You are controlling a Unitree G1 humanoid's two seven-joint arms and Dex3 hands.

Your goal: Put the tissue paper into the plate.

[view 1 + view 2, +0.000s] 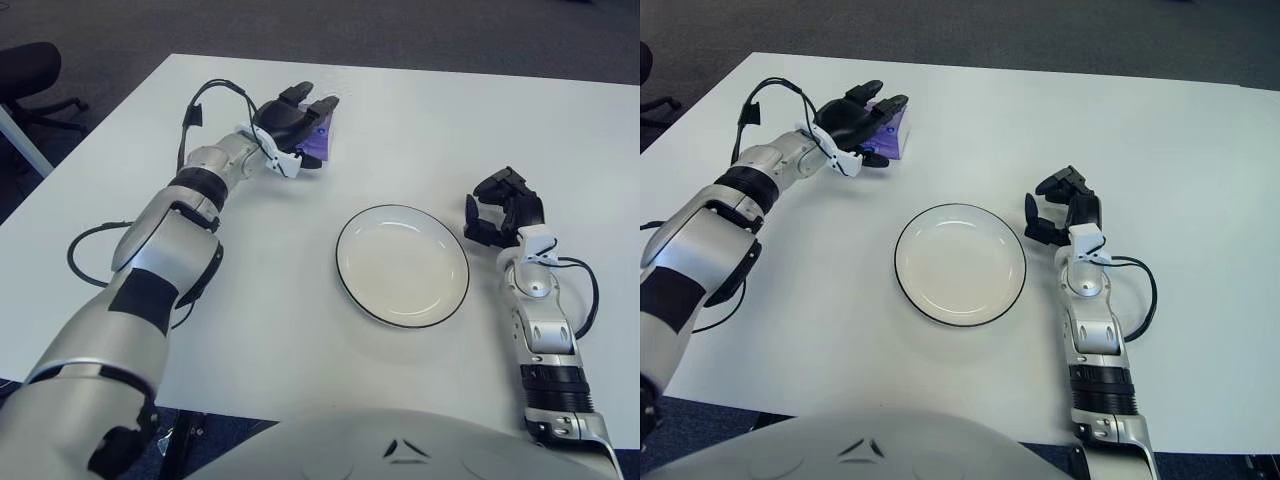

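Reaching: the left hand (293,128) is stretched to the far left part of the table (420,110), over the tissue pack (319,143).
Left fingers: stretched out over the pack, dark fingertips (885,104) at its far edge; they look open, not closed around it, but whether the pack is lifted off the table cannot be told.
Tissue: a small purple pack, mostly hidden under the palm, only its right side and far corner showing just beside the fingers.
Long axis: unclear, too much of it is covered.
Plate (402,265): white with a dark rim, empty, near the table's middle, lying toward the robot and to the right of the left fingers, well apart from them.
Key relation: the pack sits right under the left fingers, so the coming move, as I judge it, is a carry toward the body and rightward to the plate.
Nearer hand: the left is at the pack; the right hand (505,207) is far from it.
Right hand: idle, just right of the plate, fingers bent loosely and holding nothing.
Stage: grasp likely being made; placing not yet done.
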